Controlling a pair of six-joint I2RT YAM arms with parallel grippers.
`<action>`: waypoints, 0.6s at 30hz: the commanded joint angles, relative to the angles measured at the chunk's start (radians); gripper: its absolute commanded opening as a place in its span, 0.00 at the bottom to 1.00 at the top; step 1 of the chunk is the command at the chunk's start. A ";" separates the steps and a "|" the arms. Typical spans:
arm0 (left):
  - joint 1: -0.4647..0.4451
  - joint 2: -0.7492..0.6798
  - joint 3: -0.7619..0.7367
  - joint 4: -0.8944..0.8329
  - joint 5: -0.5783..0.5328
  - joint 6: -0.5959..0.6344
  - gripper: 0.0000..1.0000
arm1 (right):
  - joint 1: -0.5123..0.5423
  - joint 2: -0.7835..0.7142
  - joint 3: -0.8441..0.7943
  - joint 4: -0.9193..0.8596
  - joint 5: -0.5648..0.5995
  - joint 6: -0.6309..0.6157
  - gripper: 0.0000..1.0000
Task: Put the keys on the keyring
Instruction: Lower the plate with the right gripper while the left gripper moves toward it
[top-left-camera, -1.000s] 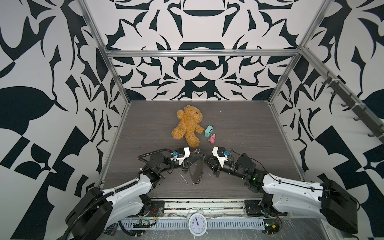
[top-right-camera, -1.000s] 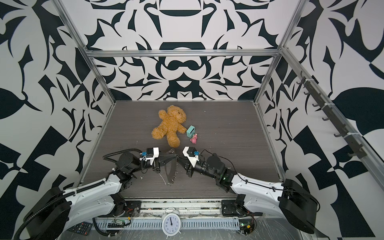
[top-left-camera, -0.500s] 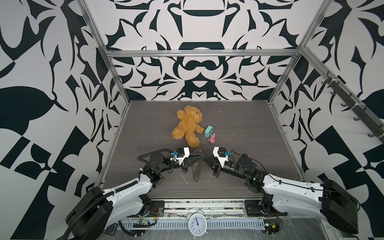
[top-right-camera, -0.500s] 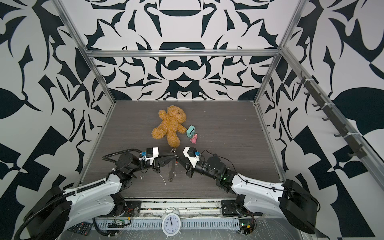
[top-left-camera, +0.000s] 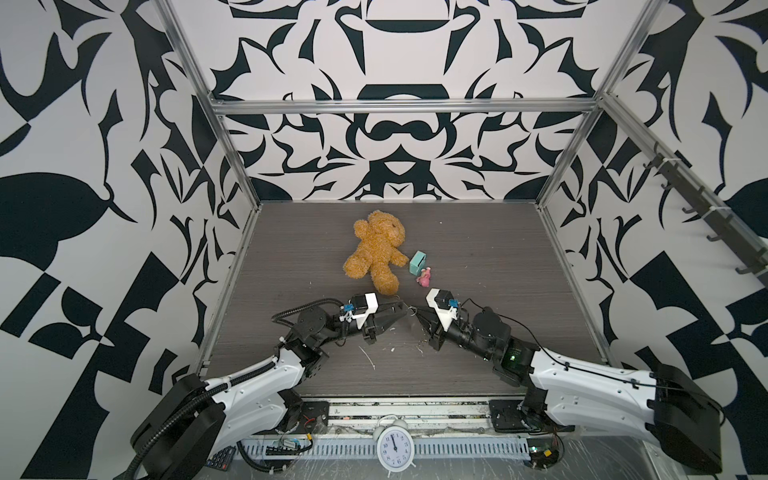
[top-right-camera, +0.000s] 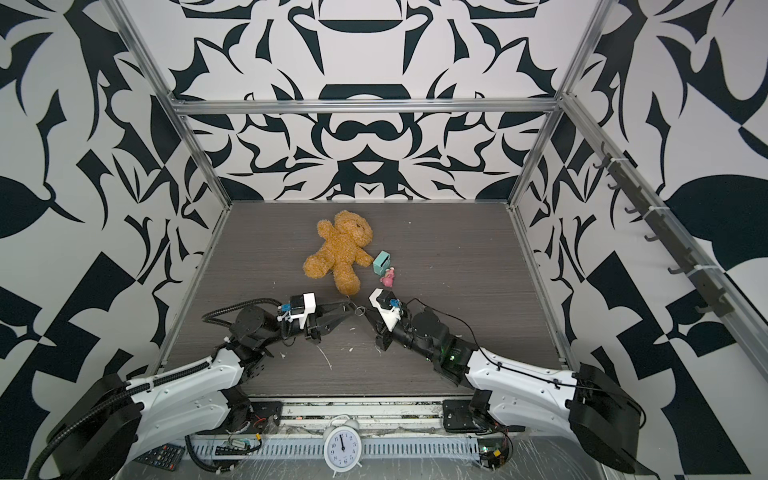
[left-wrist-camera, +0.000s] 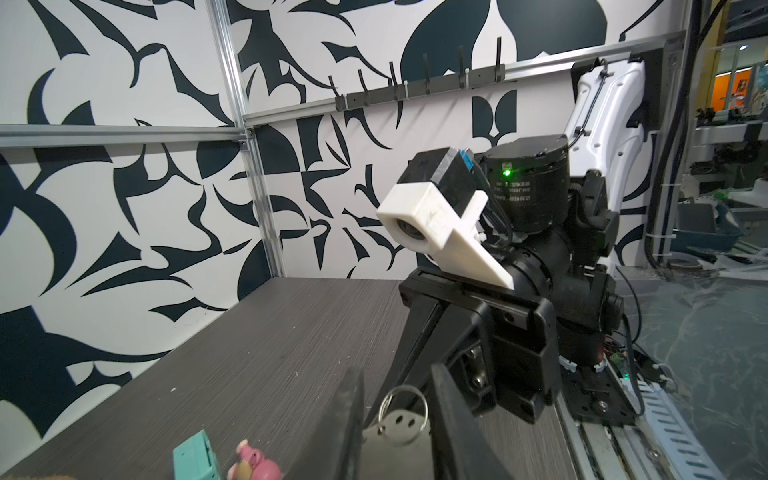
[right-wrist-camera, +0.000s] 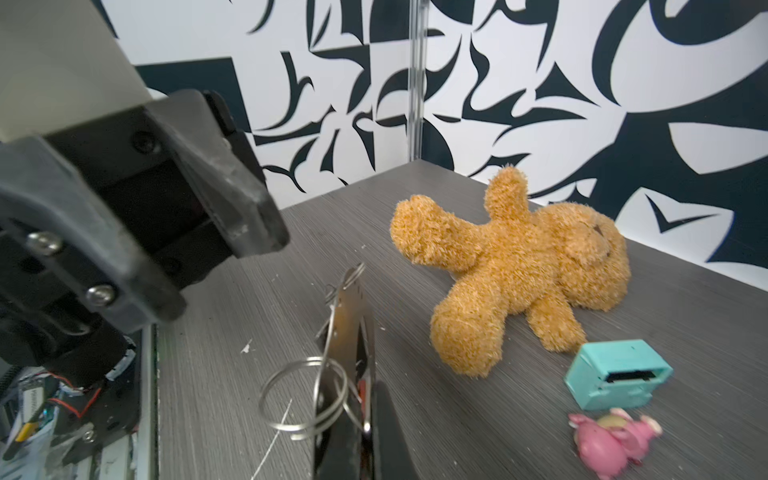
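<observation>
Left gripper (left-wrist-camera: 398, 415) opened | right gripper (right-wrist-camera: 365, 415) pinches keyring (right-wrist-camera: 263, 401) | arms inward, tips close

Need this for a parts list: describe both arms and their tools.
Left arm and right arm: white shells, black joints, black cables; the left has a ribbed hose. White camera mounts with blue plugs top the black, tapered left tool and right tool. Green light on the right arm.

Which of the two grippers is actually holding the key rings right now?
The right gripper, pinched shut on the silver metal tag that carries the rings; the left gripper has its jaws apart, clear of them.
</observation>
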 joint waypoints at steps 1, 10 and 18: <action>-0.002 -0.036 0.019 -0.085 -0.026 0.046 0.28 | 0.000 -0.036 0.065 -0.030 0.101 -0.031 0.00; -0.056 -0.042 0.059 -0.212 -0.125 0.140 0.19 | 0.002 -0.050 0.090 -0.099 0.180 -0.021 0.00; -0.198 -0.027 0.149 -0.423 -0.326 0.253 0.18 | 0.001 -0.052 0.106 -0.133 0.238 -0.006 0.00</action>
